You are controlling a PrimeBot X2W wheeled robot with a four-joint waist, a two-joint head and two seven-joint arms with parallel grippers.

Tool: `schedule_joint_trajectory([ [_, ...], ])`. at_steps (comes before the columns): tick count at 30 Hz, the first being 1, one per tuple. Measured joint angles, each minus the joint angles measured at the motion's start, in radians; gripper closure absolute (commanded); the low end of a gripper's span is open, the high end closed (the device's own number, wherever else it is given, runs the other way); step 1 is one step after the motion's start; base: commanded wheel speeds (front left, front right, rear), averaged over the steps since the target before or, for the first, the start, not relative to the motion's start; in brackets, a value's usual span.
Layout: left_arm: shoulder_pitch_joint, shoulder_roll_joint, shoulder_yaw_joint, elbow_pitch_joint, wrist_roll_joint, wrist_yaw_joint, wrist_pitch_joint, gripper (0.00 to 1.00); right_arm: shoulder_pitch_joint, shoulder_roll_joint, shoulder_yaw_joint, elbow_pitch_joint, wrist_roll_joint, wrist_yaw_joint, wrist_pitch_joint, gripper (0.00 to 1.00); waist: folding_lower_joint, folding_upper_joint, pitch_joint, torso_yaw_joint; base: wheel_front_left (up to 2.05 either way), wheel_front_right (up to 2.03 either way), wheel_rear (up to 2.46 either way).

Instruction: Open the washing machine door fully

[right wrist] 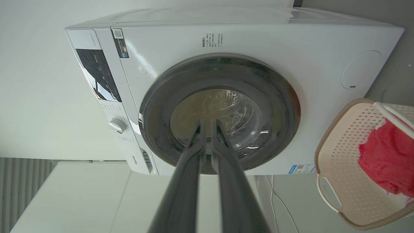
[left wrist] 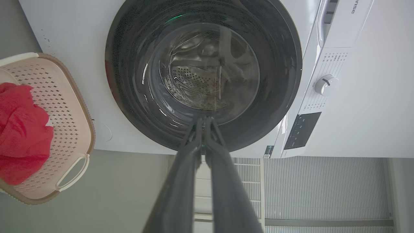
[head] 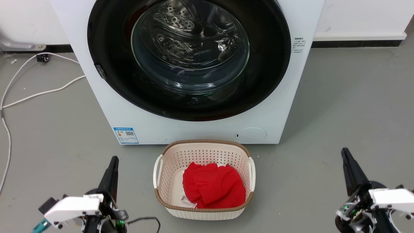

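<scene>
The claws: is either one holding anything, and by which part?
Nothing is held. The left claw and right claw are shut on air, short of the closed washing machine door.

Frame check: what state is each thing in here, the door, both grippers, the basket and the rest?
washing machine door: closed, sitting flush.
left gripper: shut, empty, well short of the door.
right gripper: shut, empty, well short of the door.
round flap: closed.
laundry basket: upright, holding cloth.
red cloth: crumpled inside the basket.
</scene>
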Motion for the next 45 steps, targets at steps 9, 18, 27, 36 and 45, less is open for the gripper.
schedule_joint_trajectory([
  [9, 0.020, -0.003, -0.028, -0.014, -0.001, 0.001, -0.038, 0.00, 0.023, 0.002, 0.018, -0.010, -0.001, 0.000, -0.037, 0.00, 0.0001, 0.0000, 0.000, 0.000, 0.00, 0.00, 0.00],
  [18, 0.019, -0.003, -0.040, -0.090, 0.103, 0.001, -0.080, 0.00, 0.028, 0.002, 0.015, -0.058, -0.113, 0.000, -0.079, 0.00, 0.0001, 0.0000, -0.001, 0.001, 0.00, 0.00, 0.00],
  [27, 0.016, -0.002, -0.055, -0.163, 0.318, 0.001, -0.117, 0.00, 0.038, 0.002, 0.025, -0.145, -0.398, 0.000, -0.115, 0.00, 0.0001, 0.0000, -0.003, 0.000, 0.00, 0.00, 0.00],
  [36, 0.016, 0.011, -0.074, -0.199, 0.513, 0.001, -0.151, 0.00, 0.056, 0.003, 0.053, -0.213, -0.677, 0.000, -0.150, 0.00, 0.0000, 0.0000, -0.005, -0.003, 0.00, 0.00, 0.00],
  [45, 0.016, 0.022, -0.098, -0.197, 0.696, 0.001, -0.179, 0.00, 0.077, 0.003, 0.056, -0.207, -0.862, 0.000, -0.181, 0.00, 0.0000, 0.0000, -0.004, -0.002, 0.00, 0.00, 0.00],
])
